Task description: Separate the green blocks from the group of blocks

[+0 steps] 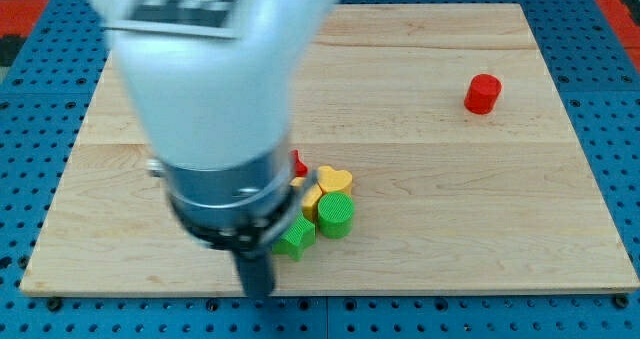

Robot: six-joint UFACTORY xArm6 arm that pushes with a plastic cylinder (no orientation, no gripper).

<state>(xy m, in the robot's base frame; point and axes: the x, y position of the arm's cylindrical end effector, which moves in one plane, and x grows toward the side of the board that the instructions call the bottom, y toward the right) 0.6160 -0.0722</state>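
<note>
Dominating the view's left, the white arm (205, 89) blurs over a pale wooden table (450, 219) on blue pegboard (610, 129). No fingers on this rig, just a dark rod; my tip (258, 291) sits at the view's bottom, just left of the group, holding nothing. Green cylinder (336, 216) touches the green star-like block (296, 237) at the cluster's lower edge, with a yellow heart (335, 179) and another yellow block (311, 201) above, and a red block (298, 164) half hidden by the arm. Red cylinder (482, 94) stands well apart, upper right. Best bet, I judge: push the greens toward the view's right along the bottom, staying below the yellows.
</note>
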